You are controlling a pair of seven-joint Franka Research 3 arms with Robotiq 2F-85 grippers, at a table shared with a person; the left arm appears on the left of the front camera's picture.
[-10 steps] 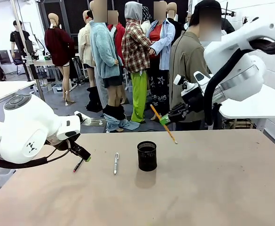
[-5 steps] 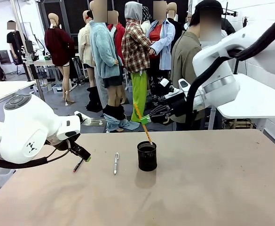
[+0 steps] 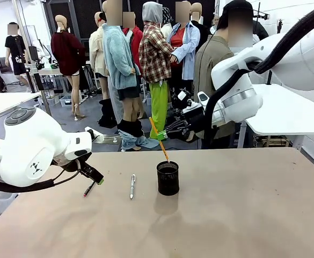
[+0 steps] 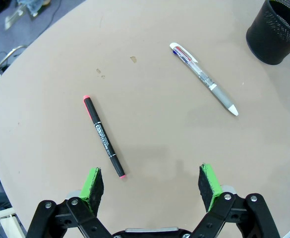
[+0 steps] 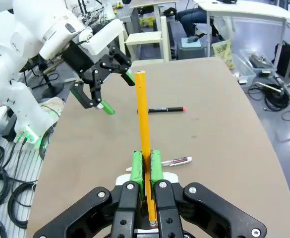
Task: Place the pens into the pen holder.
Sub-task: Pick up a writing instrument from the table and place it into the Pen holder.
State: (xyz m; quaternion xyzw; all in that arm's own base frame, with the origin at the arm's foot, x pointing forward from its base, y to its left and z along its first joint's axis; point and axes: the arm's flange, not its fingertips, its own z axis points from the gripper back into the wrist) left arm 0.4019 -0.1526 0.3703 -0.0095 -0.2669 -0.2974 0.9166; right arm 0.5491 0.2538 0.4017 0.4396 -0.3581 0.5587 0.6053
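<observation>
Within the last second we swung our right arm in from the right side of the counter (image 3: 242,209). That carried the orange pencil (image 3: 154,127) from well to the right of the pen holder (image 3: 168,181) to a spot over its open mouth. The right fingers (image 5: 137,167) stayed clamped on the pencil near its middle. It hung tilted, with its lower tip at the holder's rim; we could not tell whether the tip had entered yet.

Our left fingers (image 4: 92,182) had not moved. They stood wide apart and empty above the counter, beside the dark pen with the red end (image 4: 103,137). The white-silver pen (image 4: 204,79) also lay where it had been, flat on the counter between that pen and the holder.

We judged the first of three pens to be nearly delivered. It needed only lowering or letting go, with some risk that a tilted drop might tip the light cup.
</observation>
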